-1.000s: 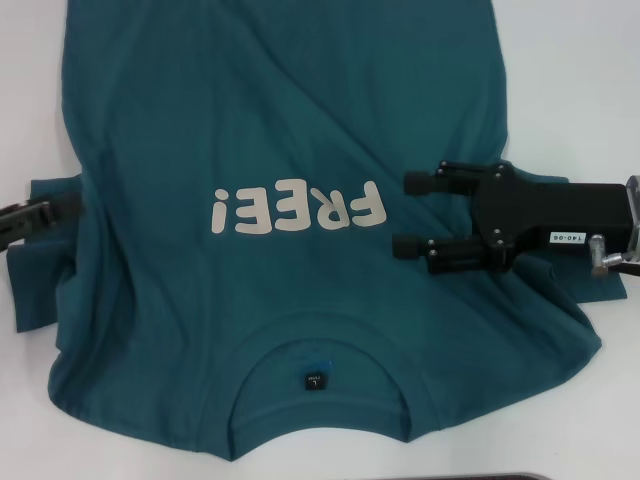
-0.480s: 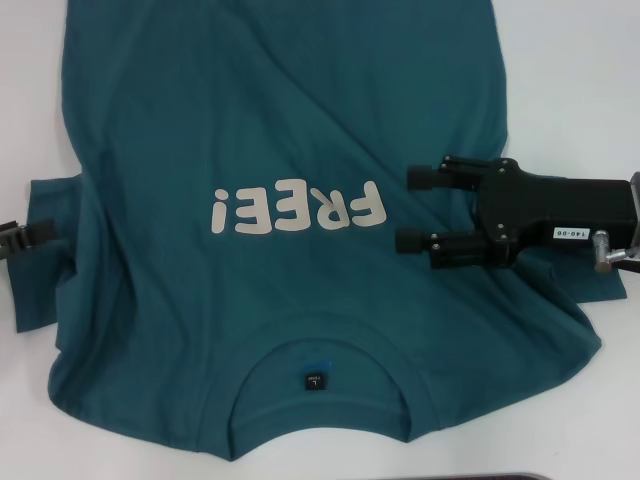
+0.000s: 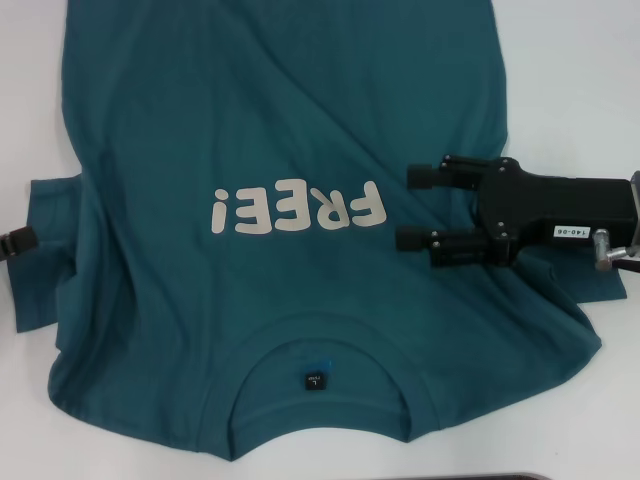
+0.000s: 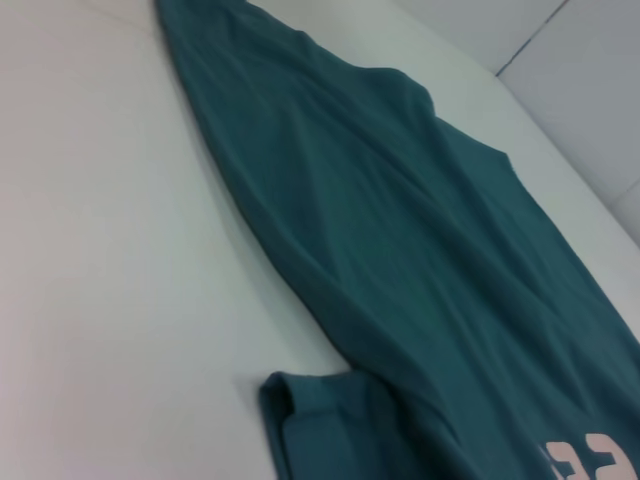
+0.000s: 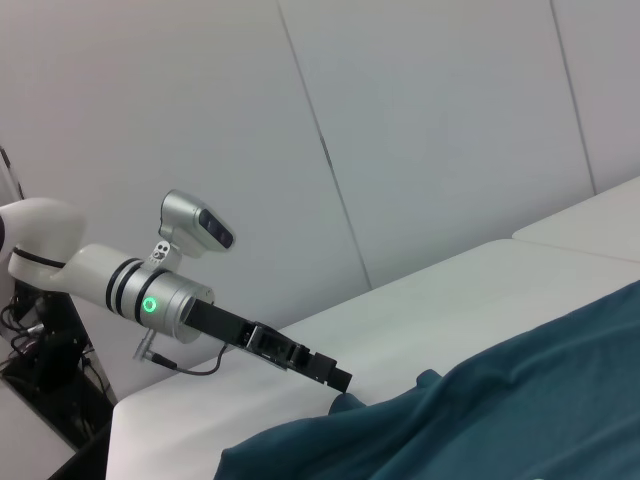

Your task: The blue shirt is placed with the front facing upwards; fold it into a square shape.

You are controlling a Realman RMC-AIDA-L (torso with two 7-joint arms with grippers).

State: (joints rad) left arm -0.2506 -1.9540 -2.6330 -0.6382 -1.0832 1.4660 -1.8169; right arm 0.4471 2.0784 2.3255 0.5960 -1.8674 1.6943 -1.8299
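Observation:
The blue shirt (image 3: 280, 130) lies front up on the white table (image 3: 580, 80), its off-white "FREE!" print (image 3: 298, 210) upside down to me. The collar (image 3: 320, 345) with its black label (image 3: 315, 381) is nearest me. My right gripper (image 3: 412, 207) is open over the shirt's right side, just beside the print, fingers pointing toward it with nothing between them. Only the tip of my left gripper (image 3: 15, 243) shows at the picture's left edge, beside the left sleeve (image 3: 50, 250). The right wrist view shows that left gripper (image 5: 335, 378) at the shirt's (image 5: 500, 420) edge. The shirt's long side (image 4: 400, 250) and sleeve (image 4: 310, 420) fill the left wrist view.
Bare white table (image 4: 120, 250) lies left of the shirt and also to its right. A dark strip (image 3: 470, 477) runs along the near table edge. White wall panels (image 5: 420, 130) stand behind the table.
My left gripper has drawn back to the left, off the sleeve, until only its tip shows. The right gripper held still.

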